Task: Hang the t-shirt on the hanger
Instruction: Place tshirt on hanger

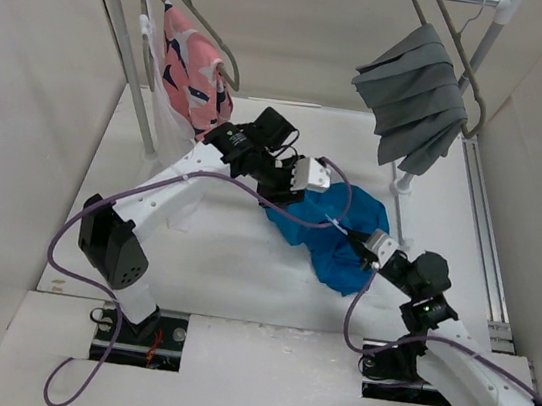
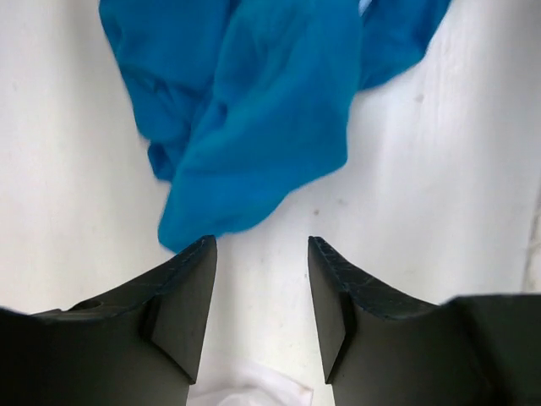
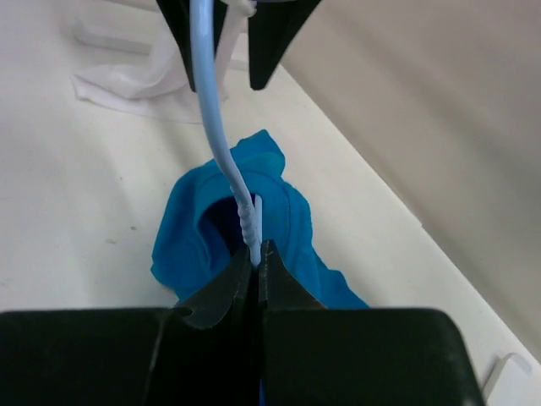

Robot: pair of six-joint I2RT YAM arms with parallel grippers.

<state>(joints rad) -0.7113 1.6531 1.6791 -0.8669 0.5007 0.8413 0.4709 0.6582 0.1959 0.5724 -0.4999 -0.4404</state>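
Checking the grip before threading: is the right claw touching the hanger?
Touching. Right wrist view: the right claw is shut on the hanger, its wire pinched between the fingertips.

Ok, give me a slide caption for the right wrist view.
Right gripper shut on the hanger wire, blue t-shirt crumpled on the table below.

The t-shirt (image 2: pixel 254 110) lies crumpled on the white surface (image 2: pixel 439 169). Just short of the t-shirt's lowest fold hangs the left claw (image 2: pixel 262 245) — jaws parted, gripping nothing. Low in that gap shows a pale scrap (image 2: pixel 249 391) — possibly cloth.
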